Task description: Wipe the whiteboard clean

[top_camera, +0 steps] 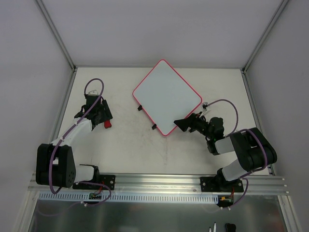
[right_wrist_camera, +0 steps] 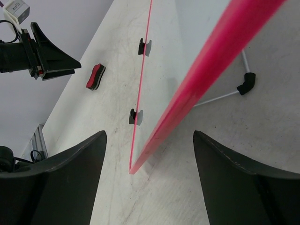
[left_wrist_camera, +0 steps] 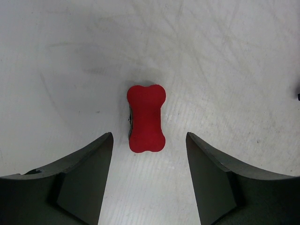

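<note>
The whiteboard (top_camera: 166, 94) is propped at a tilt on a stand in the mid-back of the desk (top_camera: 125, 150), turned like a diamond w/ one corner aimed at the R arm. Its white face looks clean, no dark marks I can see, so my guess is the wiping is done or nearly done.

The R pincer (right_wrist_camera: 149, 136) is at that near corner. Its jaws are wide open, one on each side of the pink-red rim, and there's a gap on both sides, so it holds nothing. It sits there prob. b/c that corner is the easy spot to pinch the board and keep it from sliding.

The two black clips (right_wrist_camera: 145, 47) are on the edge facing the L arm, so that side is not good to grab.

The red eraser (left_wrist_camera: 146, 118) lies on the desk on the L side, well apart from the board. The L pincer (left_wrist_camera: 149, 137) hangs right over it, jaws about half open, one each side of the eraser's near end, not touching it. So it holds nothing too. Lined up like that, it could close on the eraser fast if more wiping is needed.

Can't tell if tiny marks are left on the board; too small to see.
</note>
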`<act>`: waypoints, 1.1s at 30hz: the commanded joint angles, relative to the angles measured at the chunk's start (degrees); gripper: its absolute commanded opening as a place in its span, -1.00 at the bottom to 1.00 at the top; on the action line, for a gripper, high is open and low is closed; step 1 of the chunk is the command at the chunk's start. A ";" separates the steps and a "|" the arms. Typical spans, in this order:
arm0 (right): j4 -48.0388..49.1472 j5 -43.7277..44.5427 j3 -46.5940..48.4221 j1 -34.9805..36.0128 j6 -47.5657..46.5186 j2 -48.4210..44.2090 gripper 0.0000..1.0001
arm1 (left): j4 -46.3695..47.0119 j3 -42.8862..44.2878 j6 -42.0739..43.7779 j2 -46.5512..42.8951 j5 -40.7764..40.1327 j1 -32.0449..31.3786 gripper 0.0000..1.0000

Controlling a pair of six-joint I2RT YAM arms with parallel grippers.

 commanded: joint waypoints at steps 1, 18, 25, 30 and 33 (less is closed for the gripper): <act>14.24 2.11 -1.03 -0.75 -1.45 -1.19 0.58 | 1.29 -0.60 -1.18 -0.45 0.31 0.07 0.29; 13.80 4.04 -8.58 -7.26 2.59 -16.99 0.98 | 4.80 -4.99 -3.38 -8.18 -0.83 -0.54 0.96; 2.68 1.60 -11.24 -8.49 1.11 -28.75 0.98 | 6.13 -7.28 -4.52 -12.58 -0.66 -0.72 0.98; -19.55 4.56 -11.59 -8.58 -4.25 -44.75 0.98 | 7.01 -9.73 -5.14 -18.71 -1.88 -1.16 0.98; -41.96 11.14 -7.73 -8.40 -9.35 -57.15 0.98 | 7.36 -11.93 -5.40 -24.42 -3.46 -1.69 0.98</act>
